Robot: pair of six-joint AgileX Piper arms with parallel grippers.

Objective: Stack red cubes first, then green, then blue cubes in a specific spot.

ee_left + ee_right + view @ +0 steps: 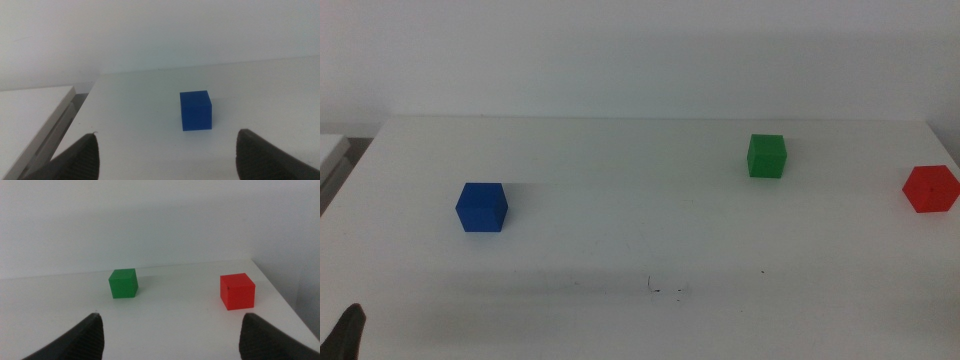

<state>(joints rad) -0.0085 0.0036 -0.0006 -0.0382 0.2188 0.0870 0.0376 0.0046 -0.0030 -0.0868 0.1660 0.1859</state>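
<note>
Three small matte cubes sit apart on the white tabletop (620, 170): deep-blue cube (482, 207) left, green cube (766, 156) right of centre, bright-red cube (930, 189) near right edge. Black scribble spot (665, 290) lies bare, centre-front. Left gripper (165, 152) spread, facing blue; right gripper (172, 332) spread, facing green and red. Nothing between jaws and cubes

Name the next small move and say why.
Probably send the right gripper, jaws open, toward the red cube. Nothing is stacked yet: red sits at the table's right edge, green cube and blue cube stand apart, and the scribbled spot is bare. The left gripper waits, open.
</note>
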